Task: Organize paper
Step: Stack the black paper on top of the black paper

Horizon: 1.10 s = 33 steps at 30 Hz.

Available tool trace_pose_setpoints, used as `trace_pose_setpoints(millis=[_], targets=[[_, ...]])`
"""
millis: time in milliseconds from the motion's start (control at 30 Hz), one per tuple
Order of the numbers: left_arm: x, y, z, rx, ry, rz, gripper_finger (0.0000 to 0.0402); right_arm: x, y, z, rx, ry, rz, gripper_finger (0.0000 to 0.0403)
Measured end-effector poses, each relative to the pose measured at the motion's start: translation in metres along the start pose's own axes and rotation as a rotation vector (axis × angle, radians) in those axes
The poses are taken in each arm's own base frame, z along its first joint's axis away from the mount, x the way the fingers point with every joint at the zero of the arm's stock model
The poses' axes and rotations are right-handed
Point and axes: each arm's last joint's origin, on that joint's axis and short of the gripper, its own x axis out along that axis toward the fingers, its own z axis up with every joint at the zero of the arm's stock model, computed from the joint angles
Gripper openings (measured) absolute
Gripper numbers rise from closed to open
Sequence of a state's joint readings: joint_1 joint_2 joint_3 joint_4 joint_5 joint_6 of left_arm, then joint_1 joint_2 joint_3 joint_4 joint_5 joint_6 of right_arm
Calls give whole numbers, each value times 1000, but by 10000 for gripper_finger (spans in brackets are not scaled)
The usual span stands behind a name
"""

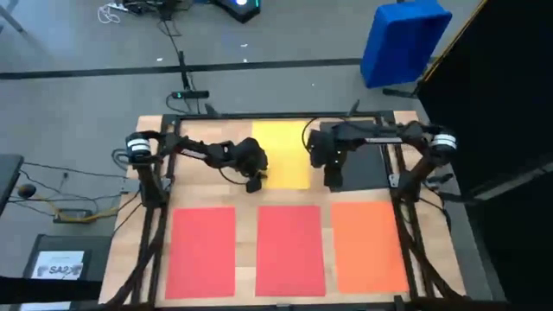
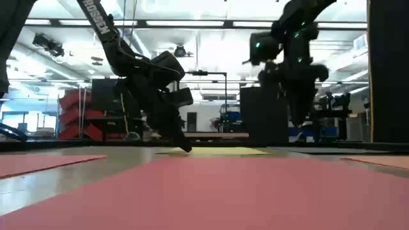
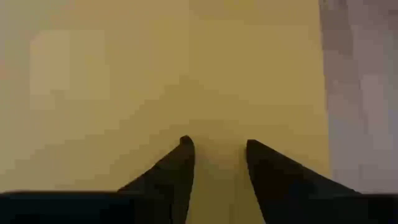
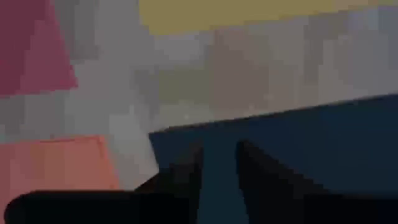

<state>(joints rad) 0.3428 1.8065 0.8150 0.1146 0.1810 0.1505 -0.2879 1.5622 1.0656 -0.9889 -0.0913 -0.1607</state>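
flat sheets on a wooden table

five thin rectangular sheets lie flat on the wood-grain table [image 1: 246, 285]: yellow sheet [image 1: 285, 147] and dark sheet [image 1: 367, 168] at the back, two red [image 1: 203, 250] [image 1: 289, 250] and one orange [image 1: 369, 246] in front. left hand [image 3: 217, 152], fingers slightly parted, holds nothing, tips down on the yellow sheet's edge. right hand [image 4: 217, 158], fingers narrowly apart, empty, over the dark sheet.

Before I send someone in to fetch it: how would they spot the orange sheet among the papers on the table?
On the wooden table, three sheets lie in a row along the edge away from the arm bases. The orange sheet is at the right end of that row, beside the middle red sheet. Its two row-mates are red; it alone is orange.
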Motion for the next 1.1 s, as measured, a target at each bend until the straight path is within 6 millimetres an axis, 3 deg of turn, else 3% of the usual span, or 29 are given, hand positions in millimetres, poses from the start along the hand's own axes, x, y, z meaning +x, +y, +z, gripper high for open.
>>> trace_pose_setpoints(millis=[167,333,700,867,1100], targets=[[0,0,0,0,0,0,131,14,29,-25,-62,-44,15,72],[0,0,1,-1,-5,1,131,37,46,-37,-93,-101,16,72],[0,0,2,-2,-19,3,131,63,46,-44,-61,-35,14,68],[0,0,2,-2,-21,3,131,71,44,-42,-65,-7,46,11],[0,0,2,-2,-21,3,131,71,33,-41,-22,-11,39,1]])
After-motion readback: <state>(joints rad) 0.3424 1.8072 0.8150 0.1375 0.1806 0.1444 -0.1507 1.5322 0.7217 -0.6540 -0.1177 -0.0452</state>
